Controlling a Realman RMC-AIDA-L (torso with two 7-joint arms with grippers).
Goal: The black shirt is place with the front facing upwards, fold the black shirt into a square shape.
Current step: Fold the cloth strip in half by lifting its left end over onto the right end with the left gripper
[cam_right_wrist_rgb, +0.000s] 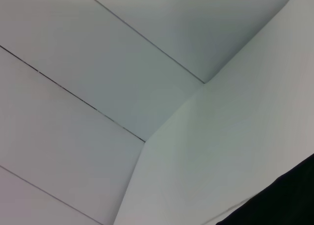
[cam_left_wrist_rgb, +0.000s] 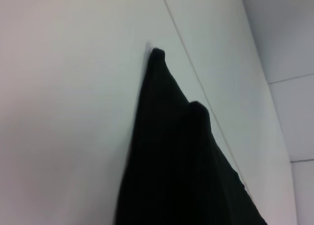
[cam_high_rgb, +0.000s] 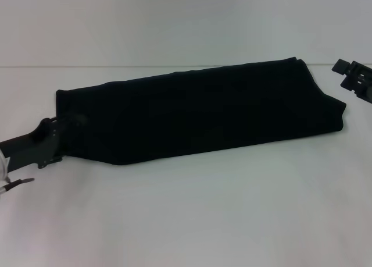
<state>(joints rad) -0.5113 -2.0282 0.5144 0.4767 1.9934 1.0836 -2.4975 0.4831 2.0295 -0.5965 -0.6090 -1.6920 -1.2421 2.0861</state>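
- Now: left gripper at the left end of the shirt, low on the table. Black fingers against black cloth; they are spread, not pinching the edge.
- Shirt lies mid-table as a long narrow band, left end to right end, slightly slanted. No lettering visible. Judgement: lengthwise folds done, end-over-end fold into a square still to do.
- Right gripper off the right end, apart from the cloth; finger spacing not readable.
- Risks: if the left grip takes only the top layer, the band may open when lifted. Uneven carry would skew the square. Dragging could bunch the stacked layers.
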